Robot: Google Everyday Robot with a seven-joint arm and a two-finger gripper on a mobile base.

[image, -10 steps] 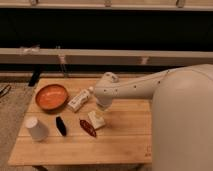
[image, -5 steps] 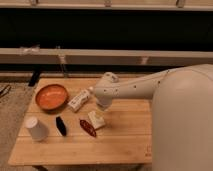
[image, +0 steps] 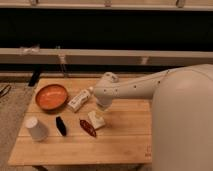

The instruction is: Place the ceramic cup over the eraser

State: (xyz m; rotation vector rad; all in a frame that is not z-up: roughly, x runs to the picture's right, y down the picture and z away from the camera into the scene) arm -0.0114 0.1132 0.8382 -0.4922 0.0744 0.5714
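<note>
- Right now the hand (image: 103, 104) hangs above the middle of the worktop (image: 125, 137) at the end of the white arm, over the gap between the white bottle (image: 80, 99) and the pale block (image: 96, 120). Nothing shows in its grasp, and whether it is apart or together cannot be told.
- The cup (image: 36, 128) stands at the front left of the worktop. The eraser (image: 61, 125) lies just beside it on the right, not touching it.
- The step in hand looks like the reach for the cup. The hand should travel left and toward the front edge, passing above the bottle and the dark red bar (image: 88, 127) rather than through them.
- A grip on the cup's wall would suit, with a lift high enough to clear the eraser before lowering the cup mouth-down over it.
- The orange bowl (image: 51, 96) sits behind the cup, off that path.
- Whether the cup stands mouth up or mouth down is hard to make out.
- The tip of the hand merges with the arm.
- The robot's white body hides the worktop's right side.
</note>
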